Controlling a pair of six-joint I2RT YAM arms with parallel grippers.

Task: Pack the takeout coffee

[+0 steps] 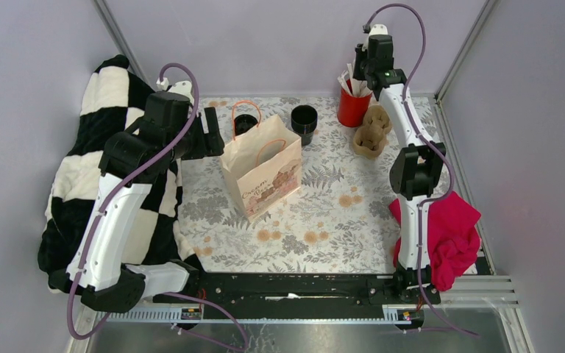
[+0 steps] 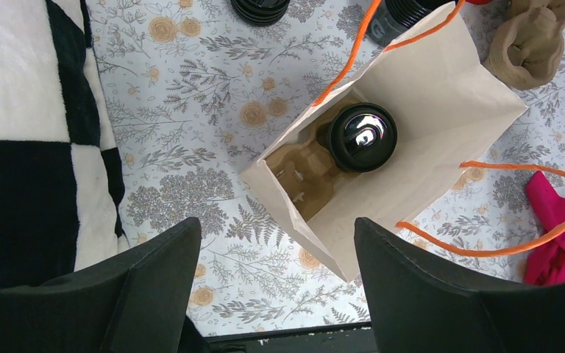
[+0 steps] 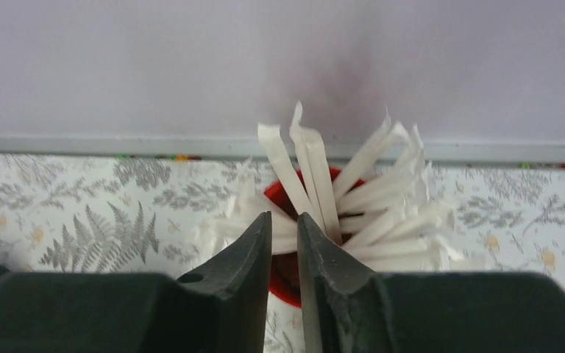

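Left end effector (image 2: pixel 276 229) gapes, right end effector (image 3: pixel 285 219) unclear, above floral tablecloth (image 1: pixel 324 213) within lilac walls (image 1: pixel 279 44).

Coffee cup (image 2: pixel 358 137) — sides hidden deep inside bag (image 2: pixel 441 110).

Black-and-white checked blanket (image 1: pixel 70 195) at left of floral-print table (image 1: pixel 324 220); crumpled magenta cloth (image 1: pixel 452 228) right; red cup of white sticks (image 1: pixel 353 110) just beside brown pulp carrier (image 1: pixel 371 134).

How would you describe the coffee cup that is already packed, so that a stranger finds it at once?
Find the paper bag with orange handles, standing on the floral table. Look into its open top: the black-lidded cup sits inside. The two other black cups stand outside, behind the bag.
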